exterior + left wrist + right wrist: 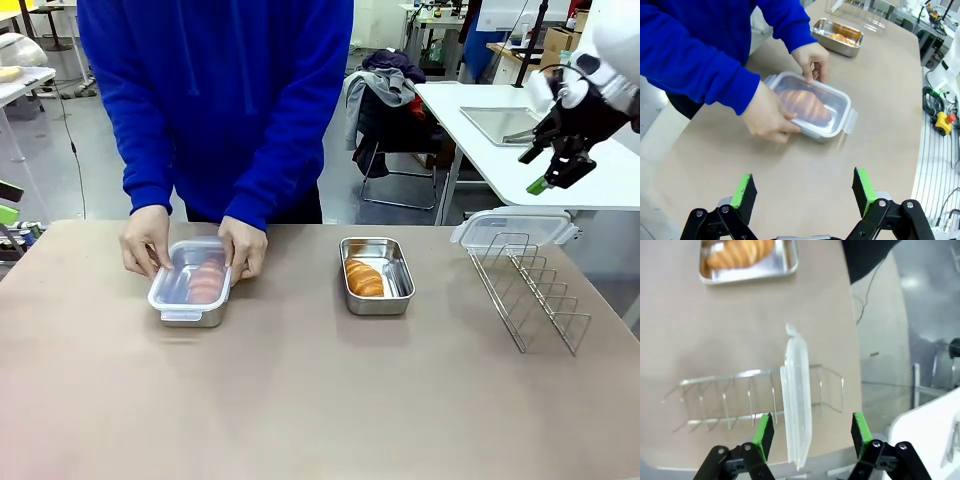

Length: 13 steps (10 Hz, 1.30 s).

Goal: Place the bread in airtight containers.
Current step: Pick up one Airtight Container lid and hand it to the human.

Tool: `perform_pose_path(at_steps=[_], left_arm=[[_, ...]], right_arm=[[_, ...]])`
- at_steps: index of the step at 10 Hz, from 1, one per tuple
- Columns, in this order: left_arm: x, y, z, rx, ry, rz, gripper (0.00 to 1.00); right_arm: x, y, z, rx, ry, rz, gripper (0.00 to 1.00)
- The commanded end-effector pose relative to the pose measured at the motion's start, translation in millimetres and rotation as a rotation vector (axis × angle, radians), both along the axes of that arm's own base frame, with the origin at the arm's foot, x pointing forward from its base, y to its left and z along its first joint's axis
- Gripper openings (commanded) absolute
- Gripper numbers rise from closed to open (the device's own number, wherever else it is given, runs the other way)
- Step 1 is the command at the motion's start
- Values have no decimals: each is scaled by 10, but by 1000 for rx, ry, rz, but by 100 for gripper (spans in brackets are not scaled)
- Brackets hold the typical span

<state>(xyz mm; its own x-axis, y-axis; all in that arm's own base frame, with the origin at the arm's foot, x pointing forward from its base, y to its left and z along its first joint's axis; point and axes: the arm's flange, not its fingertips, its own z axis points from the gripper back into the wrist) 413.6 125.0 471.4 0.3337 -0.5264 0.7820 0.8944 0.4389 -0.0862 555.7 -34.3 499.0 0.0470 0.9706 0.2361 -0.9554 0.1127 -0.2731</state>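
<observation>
**Second lid waits on the rack**

One croissant (pixel 204 283) sits in the box (pixel 190 300) at my ten o'clock, where the person's hands (pixel 146 240) press its clear lid (pixel 816 106) shut. The other croissant (pixel 364 278) lies in the uncovered box (pixel 376 275) at one o'clock. Its lid (pixel 512 229) rests on the far end of the wire rack (pixel 530 290) at two o'clock. My right gripper (pixel 552 172) hovers above it, jaws apart and empty, the lid edge-on between them in the wrist view. My left gripper (pixel 803 189) is spread wide, empty, high over the table (pixel 300 400). I judge fetching that lid comes next: descend straight, clamp the rim squarely, lift clear of the wires.
</observation>
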Motion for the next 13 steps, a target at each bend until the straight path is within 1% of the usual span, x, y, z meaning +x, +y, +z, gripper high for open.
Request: perform_pose_path(at_steps=[1,3,4,8,9,10,11,12,13], left_arm=[[-9,0,14,-1,-14,-17,100],[-9,0,14,-1,-14,-17,100],[-9,0,14,-1,-14,-17,100],[-9,0,14,-1,-14,-17,100],[-9,0,14,-1,-14,-17,100],[-9,0,14,-1,-14,-17,100],[-9,0,14,-1,-14,-17,100],[-9,0,14,-1,-14,-17,100],[-9,0,14,-1,-14,-17,100]], right_arm=[[117,66,-41,-101,49,-2,82],[169,70,-171,-143,55,15,82],[188,62,-267,-137,72,25,82],[189,112,-551,-142,78,34,82],[179,126,-595,-151,69,35,82],[190,135,-628,-164,48,26,56],[167,131,-638,-160,39,27,24],[155,129,-634,-173,25,24,0],[142,129,-642,-179,23,18,0]])
